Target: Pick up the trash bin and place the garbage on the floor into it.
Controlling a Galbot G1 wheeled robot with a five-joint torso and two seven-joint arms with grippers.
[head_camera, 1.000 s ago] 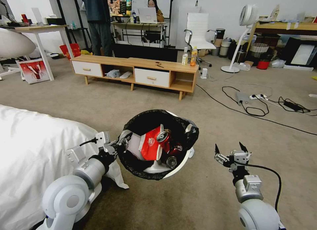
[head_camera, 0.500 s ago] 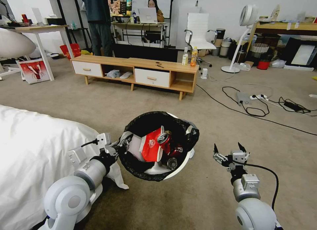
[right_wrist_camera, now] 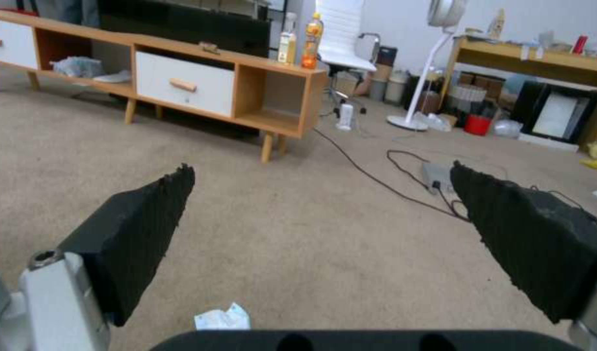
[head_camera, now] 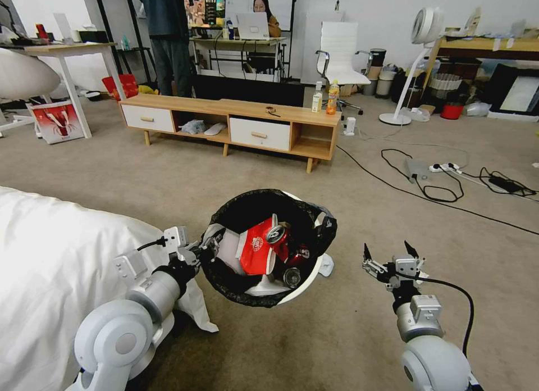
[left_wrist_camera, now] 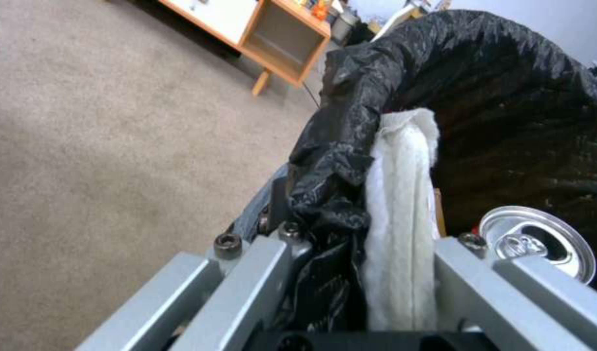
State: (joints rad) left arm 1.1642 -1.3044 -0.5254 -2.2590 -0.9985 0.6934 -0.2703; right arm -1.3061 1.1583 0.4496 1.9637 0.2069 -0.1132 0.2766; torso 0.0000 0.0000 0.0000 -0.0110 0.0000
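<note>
The left pincer (head_camera: 206, 246) grips the left rim of the bag-lined trash bin (head_camera: 272, 245), held above the carpeted floor (head_camera: 348, 323) with its mouth tilted up, a crushed can (head_camera: 278, 233) and red-white wrapper (head_camera: 255, 250) inside. To its right the right pincer (head_camera: 391, 255) hangs wide open and empty, nearer to a crumpled tissue (right_wrist_camera: 223, 318) lying on the carpet just below and ahead of it.

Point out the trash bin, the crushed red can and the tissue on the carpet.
trash bin (head_camera: 312, 273): head view, white rim on its right side.
crushed red can (head_camera: 279, 233): head view, silver top.
tissue (right_wrist_camera: 223, 318): right wrist view, its crumpled middle.
</note>
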